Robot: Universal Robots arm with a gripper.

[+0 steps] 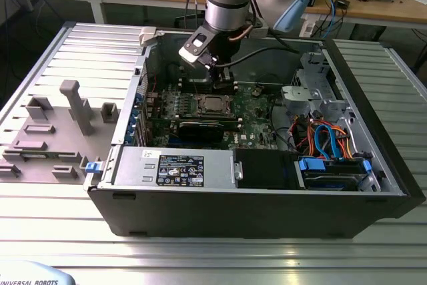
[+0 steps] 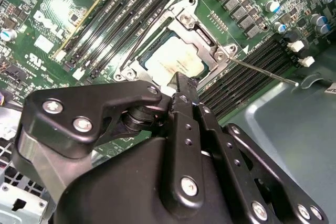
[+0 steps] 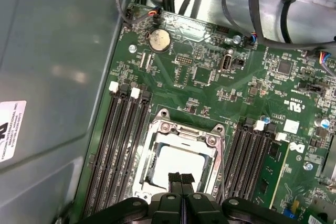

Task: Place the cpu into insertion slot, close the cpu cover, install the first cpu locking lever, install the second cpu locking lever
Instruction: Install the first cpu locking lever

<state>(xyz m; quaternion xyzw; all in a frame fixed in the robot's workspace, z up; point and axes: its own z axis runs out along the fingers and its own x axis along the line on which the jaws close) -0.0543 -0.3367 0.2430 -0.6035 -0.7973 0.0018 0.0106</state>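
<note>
Ribbed metal table (image 1: 60, 231) carries an open computer case (image 1: 253, 211) in the exterior view, with the arm reaching in and its end effector (image 1: 223, 89) just above the cpu (image 1: 215, 104). In the second wrist view the cpu lies in the insertion slot (image 2: 128, 69) under the lowered cpu cover (image 2: 205, 38), and a thin locking lever (image 2: 262, 72) stands free. In the first wrist view the fingertips (image 3: 176, 178) are pressed together, gripping nothing. They could slip off the springy lever and scrape the board.
</note>
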